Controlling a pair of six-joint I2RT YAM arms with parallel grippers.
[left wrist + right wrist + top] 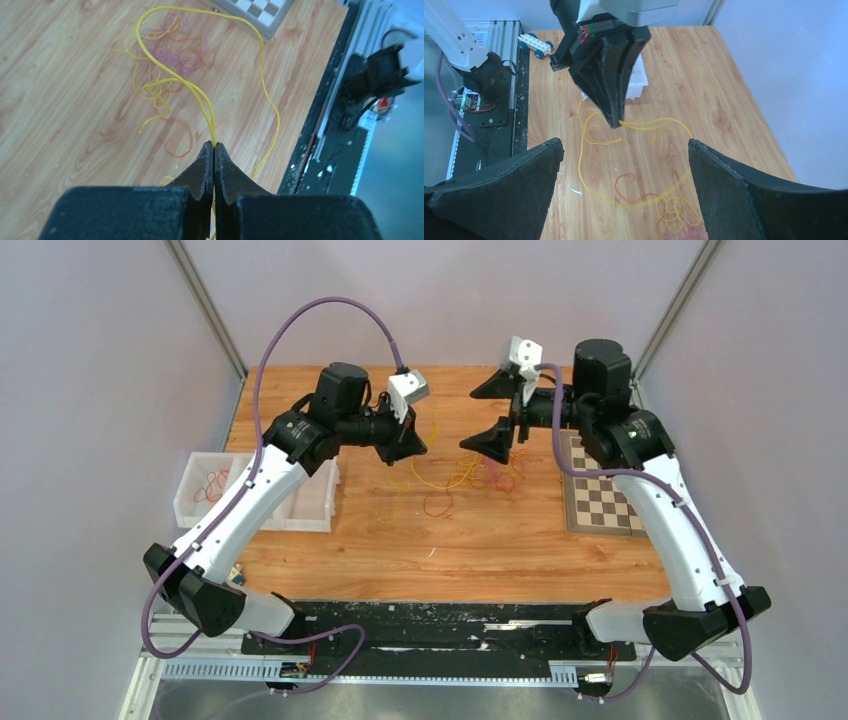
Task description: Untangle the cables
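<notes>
The cables lie in a loose tangle (470, 475) of yellow, orange and pink strands on the wooden table, between the two arms. My left gripper (410, 450) hangs above the table, shut on a long yellow cable (200, 100) that rises from the tangle (165, 55) to its tips (214, 146). A curled orange cable (180, 145) rests on the wood below. My right gripper (492, 415) is open wide over the tangle (679, 212) with nothing between its fingers (624, 145). In the right wrist view the left gripper (614, 120) points down with yellow loops hanging from it.
A white bin (300, 505) with red strings (210, 485) in it stands at the table's left edge. A checkerboard (600, 500) lies at the right. A small toy block car (536, 44) sits by the left arm's base. Grey walls enclose the table.
</notes>
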